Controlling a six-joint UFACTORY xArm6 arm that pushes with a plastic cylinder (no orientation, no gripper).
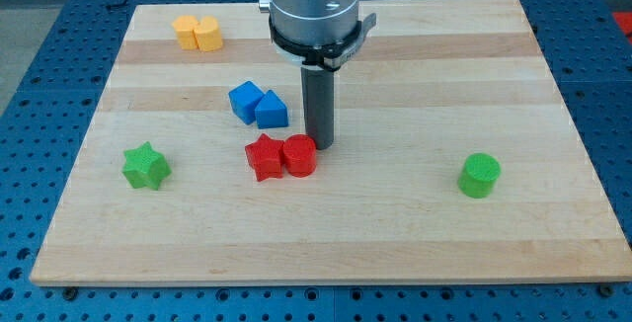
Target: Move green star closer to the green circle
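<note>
- Nearest us, the green star (146,166) sits at the view's left on the wooden table (395,233), with the green circle (480,176) well apart at the view's right.
- Between them, a red star (264,157) touches a red cylinder (299,156).
- My tip (319,146) stands just beside that cylinder's right; there are no jaws, only a rod.
- Behind, two blue blocks (259,105).
- Farthest, two yellow blocks (197,34).
- No writing is readable anywhere.

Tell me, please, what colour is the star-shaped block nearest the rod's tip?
Red: the red star, camera view.
</note>
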